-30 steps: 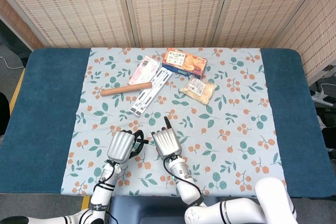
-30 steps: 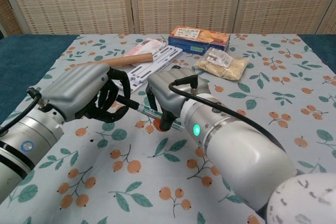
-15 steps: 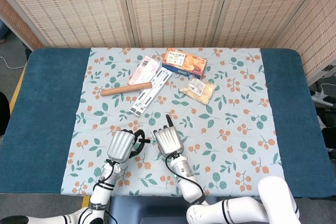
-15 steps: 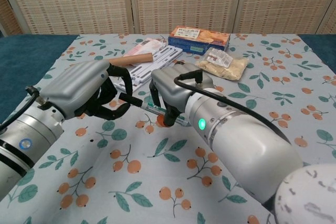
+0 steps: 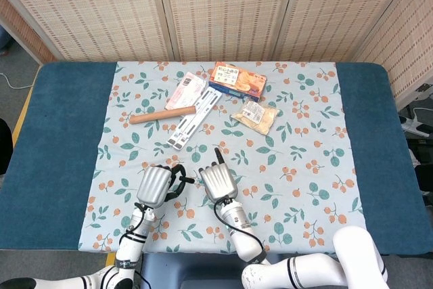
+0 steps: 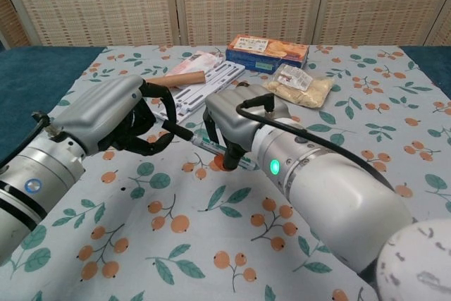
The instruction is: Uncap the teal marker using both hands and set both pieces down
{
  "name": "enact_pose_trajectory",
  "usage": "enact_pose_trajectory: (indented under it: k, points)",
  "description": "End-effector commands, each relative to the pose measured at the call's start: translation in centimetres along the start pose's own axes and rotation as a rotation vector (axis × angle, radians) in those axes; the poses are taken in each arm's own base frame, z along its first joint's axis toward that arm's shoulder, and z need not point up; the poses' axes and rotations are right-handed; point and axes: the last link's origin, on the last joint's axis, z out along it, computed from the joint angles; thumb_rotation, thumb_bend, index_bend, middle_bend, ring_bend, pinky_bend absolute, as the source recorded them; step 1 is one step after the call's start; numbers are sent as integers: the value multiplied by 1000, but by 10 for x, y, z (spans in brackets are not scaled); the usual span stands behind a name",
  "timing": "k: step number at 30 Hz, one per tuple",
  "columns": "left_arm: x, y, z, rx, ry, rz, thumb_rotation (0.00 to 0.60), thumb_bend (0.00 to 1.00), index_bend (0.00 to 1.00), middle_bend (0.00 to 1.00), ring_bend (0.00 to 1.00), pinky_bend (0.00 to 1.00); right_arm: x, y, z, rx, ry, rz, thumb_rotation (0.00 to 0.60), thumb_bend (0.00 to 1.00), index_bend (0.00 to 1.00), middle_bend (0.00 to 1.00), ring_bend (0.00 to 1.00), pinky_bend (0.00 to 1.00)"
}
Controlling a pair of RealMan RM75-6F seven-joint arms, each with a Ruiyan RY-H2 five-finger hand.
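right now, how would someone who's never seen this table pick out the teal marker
Look at the near edge of the floral cloth, where the left hand and right hand meet. The teal marker is the thin stick bridging them, the only object held off the table.

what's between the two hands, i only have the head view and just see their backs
Observer: In the chest view a slim teal marker spans the gap between them. The left hand grips its black cap end.
Operator: and the right one
Observer: The right hand has its fingers wrapped around the teal barrel.
Operator: cap off yet
Observer: Not that I can see. Cap and barrel look joined, with no gap between them.
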Motion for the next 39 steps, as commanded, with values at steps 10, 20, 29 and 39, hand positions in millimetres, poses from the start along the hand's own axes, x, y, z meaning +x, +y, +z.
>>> enact_pose_trajectory:
  k: [10,20,29,39]
  points:
    - [4,-13,4,31,-11,-12,600,879,811,959,719,689,-1,15,-2,-24,-12,-76,600,395,822,805,427,0]
    - [-9,-30,-4,50,-80,31,600,759,771,896,663,646,-5,30,-1,-79,-16,-206,600,395,820,805,427,0]
    - [-21,-37,-7,66,-172,24,600,515,300,427,338,523,-29,35,-6,-75,-87,-267,600,385,358,519,316,0]
    - [-10,-43,-7,111,-195,-38,600,452,93,218,202,480,-30,34,-11,-81,-133,-228,600,270,0,204,171,0]
